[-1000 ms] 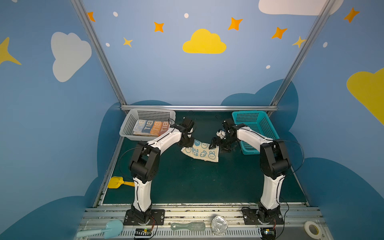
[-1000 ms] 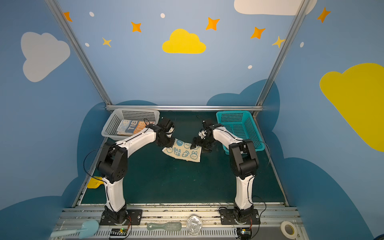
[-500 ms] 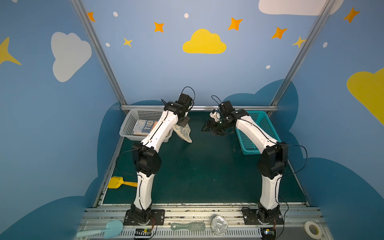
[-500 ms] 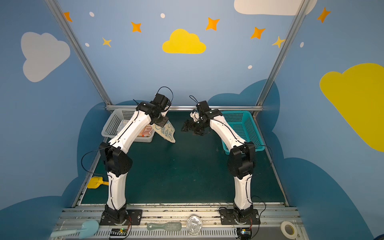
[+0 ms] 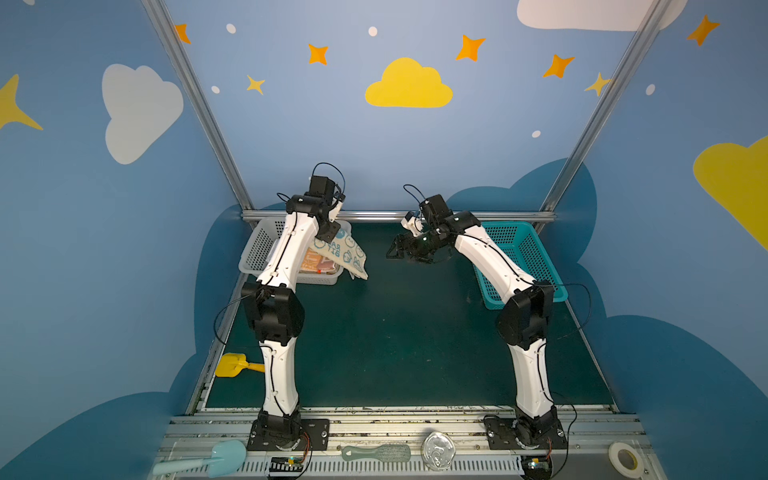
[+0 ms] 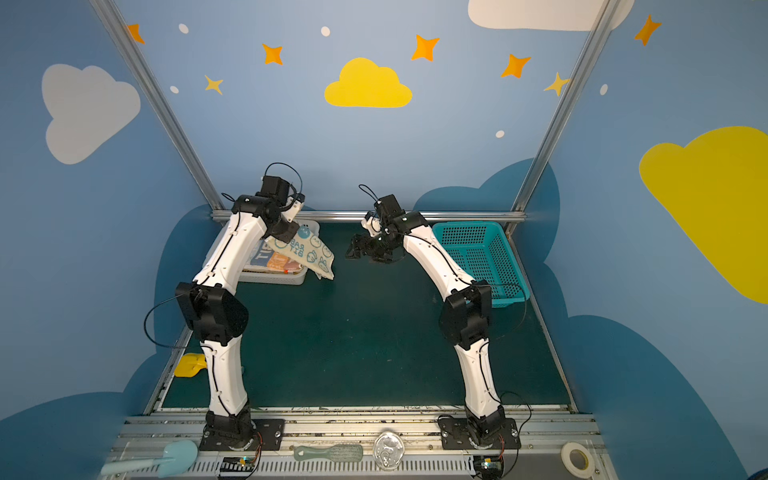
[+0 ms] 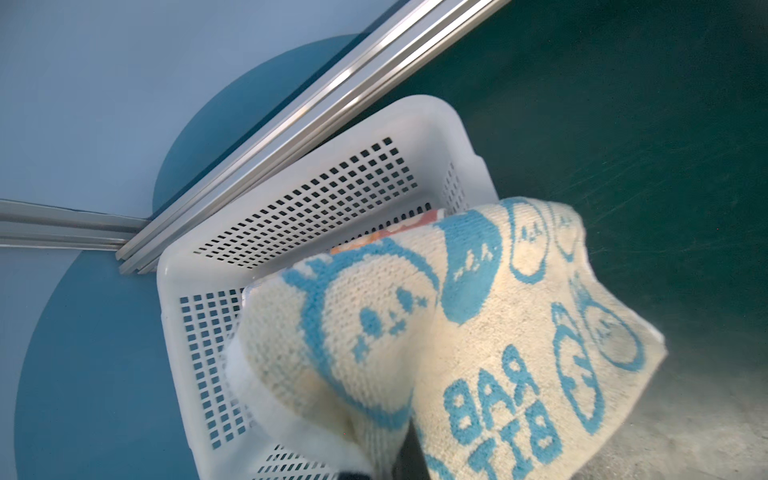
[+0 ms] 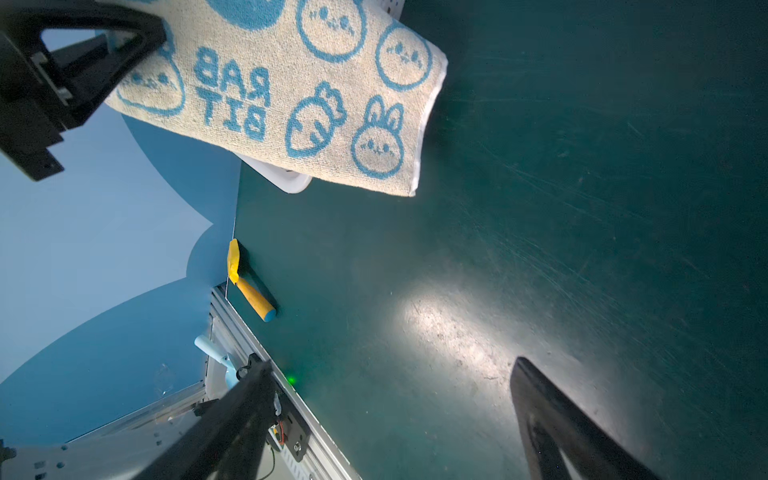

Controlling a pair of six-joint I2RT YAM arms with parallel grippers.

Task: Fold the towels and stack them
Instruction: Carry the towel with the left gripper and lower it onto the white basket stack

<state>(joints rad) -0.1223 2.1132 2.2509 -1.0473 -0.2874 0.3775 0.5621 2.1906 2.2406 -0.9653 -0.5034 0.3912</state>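
Two folded towels (image 6: 274, 261) lie in the white basket (image 5: 258, 245) at the back left of the counter (image 5: 399, 332), orange print showing past your left arm. The third towel (image 5: 347, 254), cream with blue bunny faces and "RABBIT" lettering, hangs folded from your left hand (image 5: 331, 233), which is clamped tight on one end of it. It is in the air, partly over the basket's near corner and partly out over the counter.

Your right hand (image 5: 397, 250) hovers empty with its jaws spread wide, well apart from the towel and short of the teal basket (image 5: 498, 226).

The risk is the free end. It droops well below the grip and outside the basket, so if you lower from here it will likely catch the rim or drape over the wall, and the fold will open. Letting go too high would have the same effect: soft cloth held by one end tends to unroll as it drops. A one-sided grip can also let the inner layer slip out. Carry the towel fully over the stack, come down low, and only then release.
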